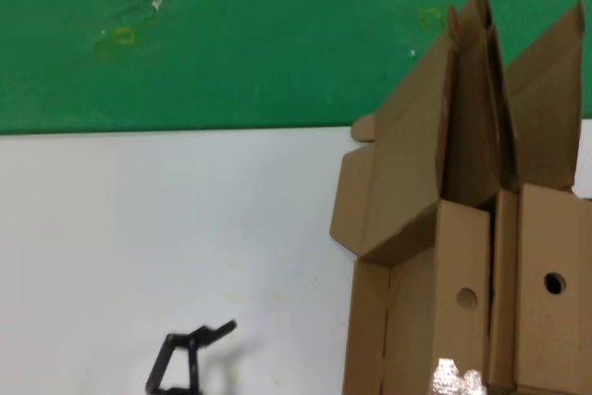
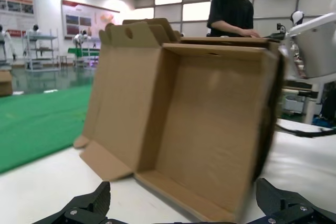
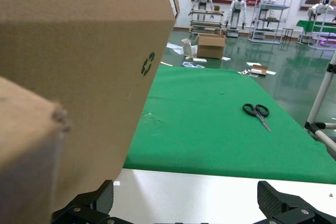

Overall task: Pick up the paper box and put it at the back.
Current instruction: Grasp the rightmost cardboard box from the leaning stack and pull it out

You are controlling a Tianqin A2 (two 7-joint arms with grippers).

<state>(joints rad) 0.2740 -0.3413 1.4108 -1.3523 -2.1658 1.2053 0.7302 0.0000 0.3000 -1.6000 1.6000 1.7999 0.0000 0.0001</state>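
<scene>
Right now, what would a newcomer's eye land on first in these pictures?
The open paper box on the white tabletop at the robot's right, its lid up, with more cardboard boxes standing beside it. Behind lies the green mat, with scissors on it. The left hand sits low on the table, fingers spread.

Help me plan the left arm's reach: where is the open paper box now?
In the head view the paper box stands on the white tabletop's right side, lid raised over the green mat, beside another cardboard box.

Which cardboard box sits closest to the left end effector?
The leftmost box, open side facing the left end effector; the other box stands farther right.
</scene>
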